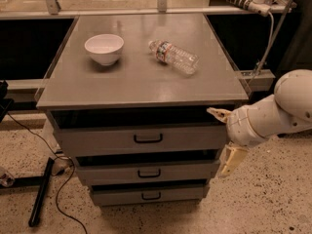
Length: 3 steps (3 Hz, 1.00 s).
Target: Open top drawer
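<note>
The top drawer (97,140) is the widest grey front, just under the cabinet top, with a small black loop handle (147,139) at its centre. A dark gap shows above its front panel. My gripper (223,138) is at the right end of this drawer front, by the cabinet's front right corner. Its two cream fingers are spread apart, one fingertip (216,113) up near the cabinet top's edge, the other (228,164) lower, beside the middle drawer. It holds nothing and is well to the right of the handle.
On the cabinet top (141,82) stand a white bowl (104,48) and a plastic bottle (174,57) lying on its side. The middle drawer (97,172) and the bottom drawer (112,196) sit below. Black cables and a black bar (41,193) lie on the floor at the left.
</note>
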Each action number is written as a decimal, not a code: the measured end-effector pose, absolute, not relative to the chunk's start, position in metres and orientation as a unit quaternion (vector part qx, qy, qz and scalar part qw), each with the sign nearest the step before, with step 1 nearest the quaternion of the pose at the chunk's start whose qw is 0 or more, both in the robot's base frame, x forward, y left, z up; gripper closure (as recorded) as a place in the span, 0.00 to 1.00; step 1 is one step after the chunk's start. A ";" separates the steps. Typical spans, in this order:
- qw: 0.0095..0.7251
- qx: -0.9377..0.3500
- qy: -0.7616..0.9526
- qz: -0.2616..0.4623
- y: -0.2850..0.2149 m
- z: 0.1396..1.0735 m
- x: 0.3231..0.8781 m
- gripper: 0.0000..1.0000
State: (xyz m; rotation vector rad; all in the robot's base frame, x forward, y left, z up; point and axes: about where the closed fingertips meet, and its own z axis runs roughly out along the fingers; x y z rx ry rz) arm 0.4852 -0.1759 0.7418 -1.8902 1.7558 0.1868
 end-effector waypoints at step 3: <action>0.286 -0.679 0.674 0.059 -0.175 0.713 0.509 0.00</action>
